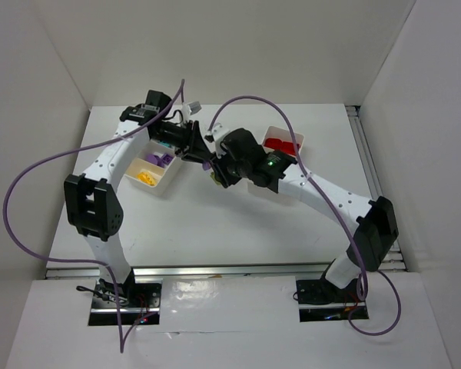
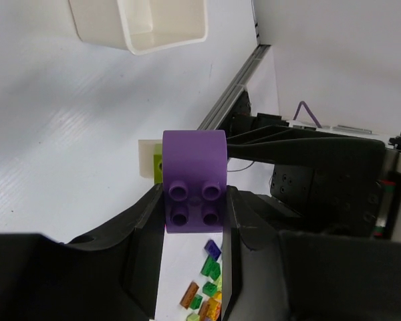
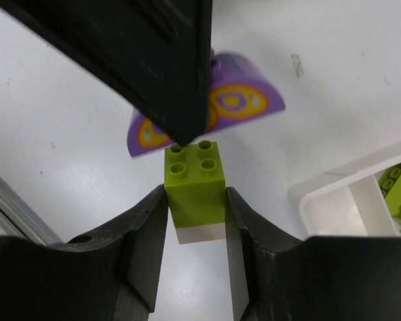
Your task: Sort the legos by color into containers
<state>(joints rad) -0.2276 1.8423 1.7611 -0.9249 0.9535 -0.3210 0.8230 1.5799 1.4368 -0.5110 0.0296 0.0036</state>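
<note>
Nearest the bases is the right gripper [image 3: 195, 200], its fingers clamped on the sides of a lime green brick [image 3: 194, 177] that sits on a white block [image 3: 199, 233], four studs facing the wrist camera. That lime piece sits hard against the near side of the purple brick [image 2: 194, 180]; joined or only touching, I cannot tell. The purple brick is gripped too: the left gripper [image 2: 195, 204] has both fingers squeezed on its flanks, four studs showing. From the right wrist its rounded face carries an orange and yellow pattern, a little blurred.

Overhead, the two grippers meet nose to nose over the table [image 1: 215, 223]. Left of the purple brick lies the left tray [image 1: 133, 171], with yellow bricks [image 1: 147, 177] in its nearer compartment and purple pieces [image 1: 163, 160] in the next one back. Right of the purple brick and beyond it, the right tray [image 1: 292, 132], partly under the right arm, holds red bricks [image 1: 280, 144] at its far end.

The right wrist view also catches a white tray rim [image 3: 334, 190] right of the purple brick, with more lime bricks [image 3: 399, 194] inside; which tray this is, I cannot tell.
</note>
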